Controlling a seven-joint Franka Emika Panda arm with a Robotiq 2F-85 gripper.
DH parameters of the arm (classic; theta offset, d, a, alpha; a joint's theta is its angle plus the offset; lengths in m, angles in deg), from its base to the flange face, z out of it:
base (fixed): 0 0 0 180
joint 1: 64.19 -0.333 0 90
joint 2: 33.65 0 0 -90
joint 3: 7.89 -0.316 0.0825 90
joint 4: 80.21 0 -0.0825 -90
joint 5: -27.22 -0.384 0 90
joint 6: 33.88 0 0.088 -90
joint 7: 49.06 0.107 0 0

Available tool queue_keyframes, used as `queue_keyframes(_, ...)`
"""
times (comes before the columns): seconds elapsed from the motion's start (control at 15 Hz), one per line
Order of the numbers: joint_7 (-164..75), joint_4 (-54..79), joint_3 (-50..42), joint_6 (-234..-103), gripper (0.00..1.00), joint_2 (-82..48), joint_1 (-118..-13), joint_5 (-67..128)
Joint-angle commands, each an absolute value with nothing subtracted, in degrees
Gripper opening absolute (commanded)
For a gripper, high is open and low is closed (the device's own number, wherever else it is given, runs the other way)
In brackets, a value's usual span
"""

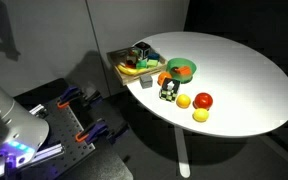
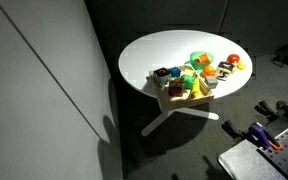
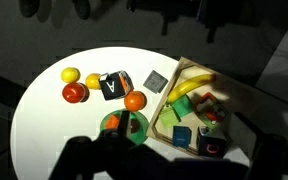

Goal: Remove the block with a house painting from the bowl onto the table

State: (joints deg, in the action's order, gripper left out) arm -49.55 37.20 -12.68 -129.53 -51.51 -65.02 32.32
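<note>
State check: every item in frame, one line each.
Block with a house painting: inside the bowl, not gripped.
Bowl: at the table's edge, holding a banana and blocks.
Green bowl: upright on the table, something orange inside.
Dark cube: on the table, outside the bowl.
Table: loose fruits on it.

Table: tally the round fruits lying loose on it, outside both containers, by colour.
Yellow fruits: 2
Red fruit: 1
Orange fruit: 1
Total: 4
</note>
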Motion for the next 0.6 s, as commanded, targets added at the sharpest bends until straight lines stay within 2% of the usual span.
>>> queue_keyframes(0.0,-49.37,37.05,-12.09,-129.39,1.0,-51.45,-65.74,32.49)
queue_keyframes(0.53,-49.34,37.5,-12.21,-130.15,1.0,-50.42,-66.05,31.82)
